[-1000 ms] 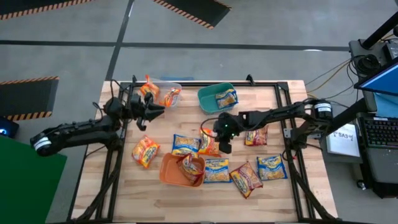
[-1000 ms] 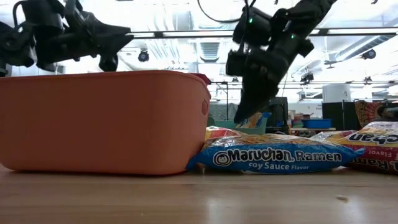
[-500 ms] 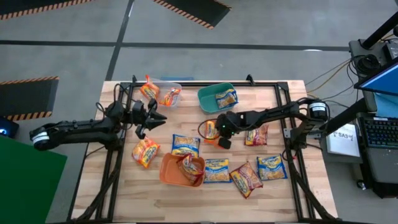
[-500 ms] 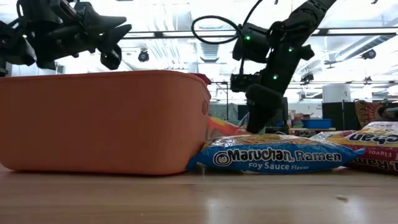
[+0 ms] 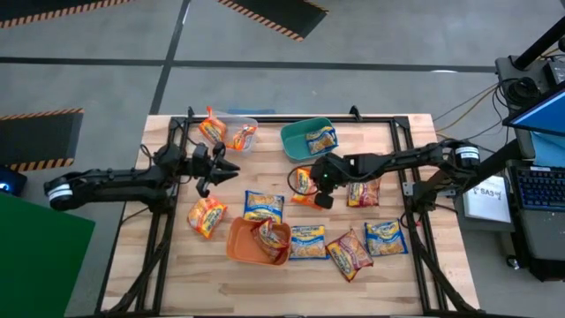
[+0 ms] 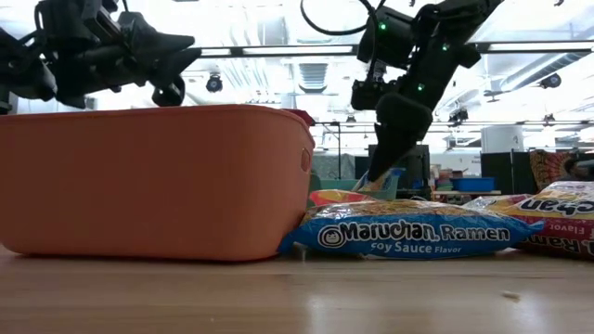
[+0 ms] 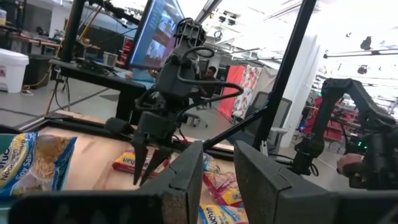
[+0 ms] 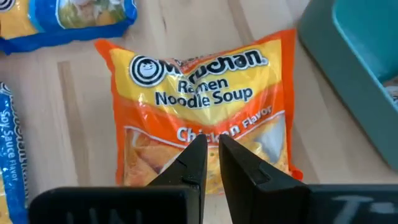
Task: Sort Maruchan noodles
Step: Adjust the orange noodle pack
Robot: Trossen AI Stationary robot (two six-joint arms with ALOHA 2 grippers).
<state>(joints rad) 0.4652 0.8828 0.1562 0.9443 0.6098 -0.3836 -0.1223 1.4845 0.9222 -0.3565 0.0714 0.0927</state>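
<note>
At centre frame of the high view, the right arm has swung toward the upper part of the surface (image 5: pixel 159 265). Its right gripper (image 5: pixel 311 184) now hangs over an orange chicken packet (image 8: pixel 199 118) beside the teal tub (image 5: pixel 298 141), fingers pressed together and holding nothing. A second ago it stood lower, nearer the orange tub (image 5: pixel 247 243). Judgement: this packet appears to be the next pick. The left gripper (image 5: pixel 222 166), at centre left, has drifted slightly and carries nothing, fingers slightly parted. The remaining packets lie unsorted at lower centre.

Blue packet (image 6: pixel 408 234) reads "Maruchan Ramen, Soy Sauce Flavor"; orange packet (image 8: pixel 199 115) reads "Ramen Noodle Soup."
</note>
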